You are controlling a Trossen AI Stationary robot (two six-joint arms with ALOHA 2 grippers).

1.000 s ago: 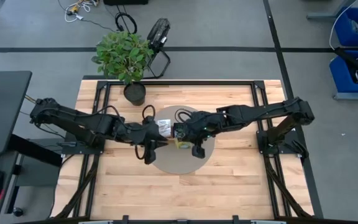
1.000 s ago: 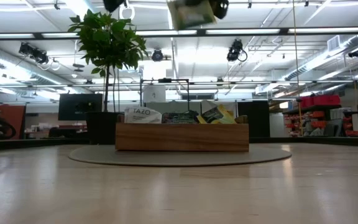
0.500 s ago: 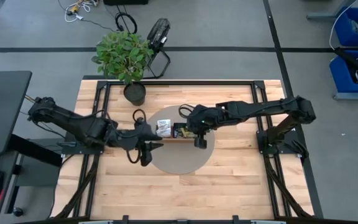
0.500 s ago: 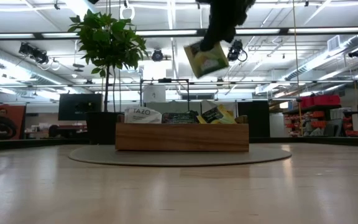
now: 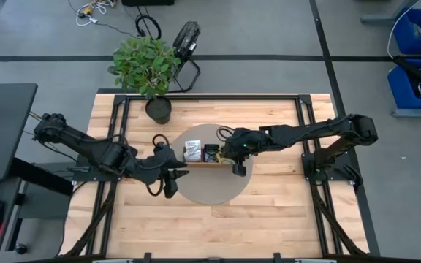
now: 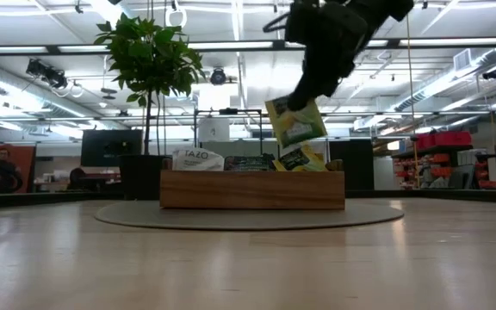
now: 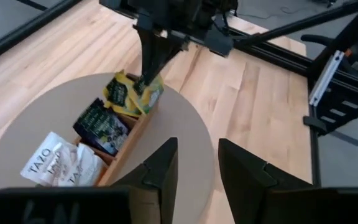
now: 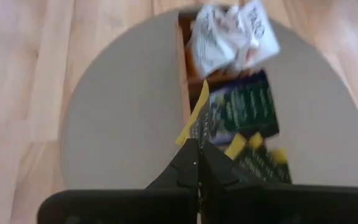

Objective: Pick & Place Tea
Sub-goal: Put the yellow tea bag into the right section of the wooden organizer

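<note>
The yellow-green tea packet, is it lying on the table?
No, the right gripper holds the yellow-green tea packet in the air above the wooden tray.

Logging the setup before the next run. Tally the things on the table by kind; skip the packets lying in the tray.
Grippers: 2, left gripper open, right gripper shut on a packet
Yellow-green tea packet, held above the tray: 1
Wooden tray: 1
Round grey mat: 1
Potted plant: 1
Total: 6
</note>
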